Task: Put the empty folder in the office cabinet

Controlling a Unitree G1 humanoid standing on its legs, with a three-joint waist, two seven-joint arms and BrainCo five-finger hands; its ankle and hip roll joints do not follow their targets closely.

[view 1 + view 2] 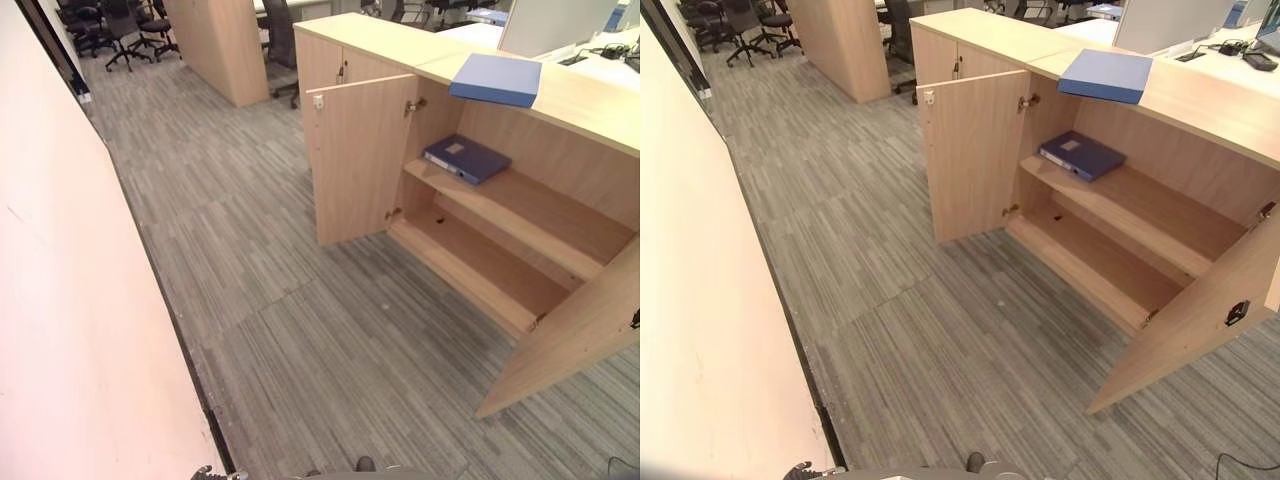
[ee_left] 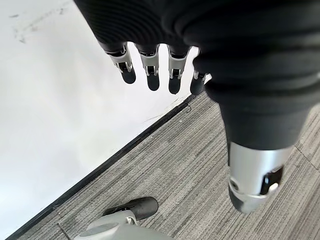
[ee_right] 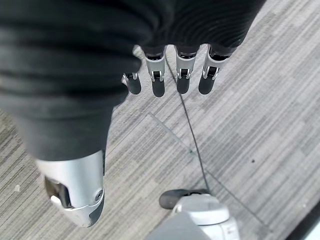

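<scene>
A wooden office cabinet [image 1: 520, 215] stands at the right with both doors open: the left door [image 1: 360, 160] swung out toward the room, the right door [image 1: 570, 335] nearer me. A dark blue folder [image 1: 466, 158] lies flat on its upper shelf; the lower shelf [image 1: 480, 265] is bare. A light blue folder [image 1: 496, 79] rests on the cabinet top, overhanging the front edge. My left hand [image 2: 152, 70] hangs over the carpet beside the wall, fingers straight, holding nothing. My right hand [image 3: 183, 75] hangs over carpet too, open and empty. Both are well short of the cabinet.
A white wall [image 1: 60, 300] runs along the left. Grey carpet [image 1: 300, 330] lies between me and the cabinet. Another wooden unit [image 1: 225, 45] and several office chairs [image 1: 120, 30] stand at the back. A monitor [image 1: 555, 25] sits on the desk behind the cabinet.
</scene>
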